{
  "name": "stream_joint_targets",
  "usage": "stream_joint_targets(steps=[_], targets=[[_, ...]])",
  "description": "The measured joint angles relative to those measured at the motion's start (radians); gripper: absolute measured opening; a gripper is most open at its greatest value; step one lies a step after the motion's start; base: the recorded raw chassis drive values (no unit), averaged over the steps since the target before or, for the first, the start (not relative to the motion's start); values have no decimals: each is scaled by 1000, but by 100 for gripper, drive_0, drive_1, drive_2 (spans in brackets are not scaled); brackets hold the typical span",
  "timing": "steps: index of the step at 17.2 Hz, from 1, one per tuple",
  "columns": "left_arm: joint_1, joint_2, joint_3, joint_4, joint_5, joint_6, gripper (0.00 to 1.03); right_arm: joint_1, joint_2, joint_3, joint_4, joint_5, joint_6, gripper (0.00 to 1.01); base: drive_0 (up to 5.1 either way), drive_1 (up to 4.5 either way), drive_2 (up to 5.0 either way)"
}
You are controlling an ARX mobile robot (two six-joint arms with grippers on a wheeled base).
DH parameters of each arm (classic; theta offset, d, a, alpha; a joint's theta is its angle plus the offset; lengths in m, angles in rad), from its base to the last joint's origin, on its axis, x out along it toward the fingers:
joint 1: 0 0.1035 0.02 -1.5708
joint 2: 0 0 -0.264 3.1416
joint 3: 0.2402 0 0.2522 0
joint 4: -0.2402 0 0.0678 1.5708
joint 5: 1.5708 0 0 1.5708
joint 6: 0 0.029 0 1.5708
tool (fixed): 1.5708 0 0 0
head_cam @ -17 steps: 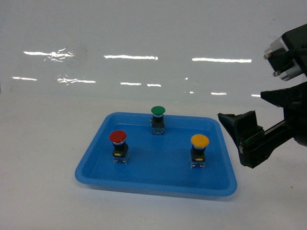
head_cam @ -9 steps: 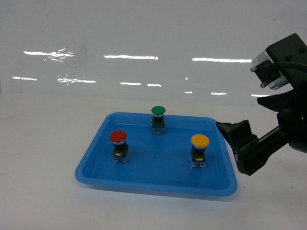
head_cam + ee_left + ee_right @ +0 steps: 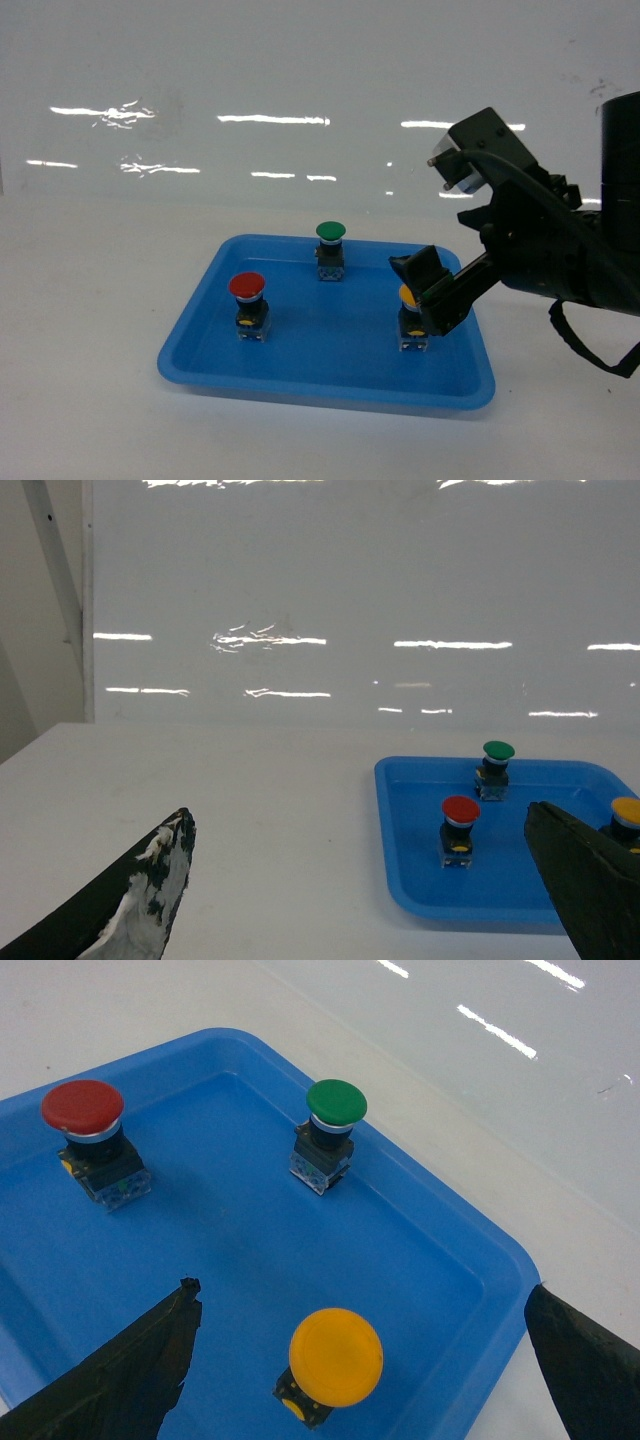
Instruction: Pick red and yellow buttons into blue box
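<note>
The red button [image 3: 246, 286] and the yellow button [image 3: 408, 297] stand upright in a shallow blue tray [image 3: 300, 378]. My right gripper [image 3: 426, 294] is open and hangs over the yellow button, hiding part of its cap in the head view. In the right wrist view the yellow button [image 3: 336, 1355] lies between and below the spread fingers of the right gripper [image 3: 360, 1294], untouched, with the red button [image 3: 82, 1107] at the far left. My left gripper [image 3: 358, 813] is open above bare table, left of the red button [image 3: 460, 810]. The blue box is out of view.
A green button [image 3: 329, 233] stands at the back of the tray, also visible as the green button [image 3: 336, 1101] beyond the yellow one. The tray's rim [image 3: 487, 1237] runs close by the right finger. A glossy white wall [image 3: 300, 100] backs the white table.
My right arm has swung left from beside the tray's right edge to over the yellow button, staying open. The buttons and tray have not moved.
</note>
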Motion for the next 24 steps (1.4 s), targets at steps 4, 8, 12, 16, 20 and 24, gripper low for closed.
stream_joint_targets(steps=[4,8,12,16,20,24], targets=[[0,0,0,0,0,0,98,16,92,83,-48,28,-16,98,0,0,0],[0,0,0,0,0,0,98,35,146,130,-60,52,-26,98,0,0,0],[0,0,0,0,0,0,98,35,185,139,-71,80,-33,98,0,0,0],[0,0,0,0,0,0,98,36,214,148,-83,88,-35,98,0,0,0],[0,0,0,0,0,0,98,36,233,156,-97,94,-39,98,0,0,0],[0,0,0,0,0,0,98,44,254,176,-127,72,-48,98,0,0,0]])
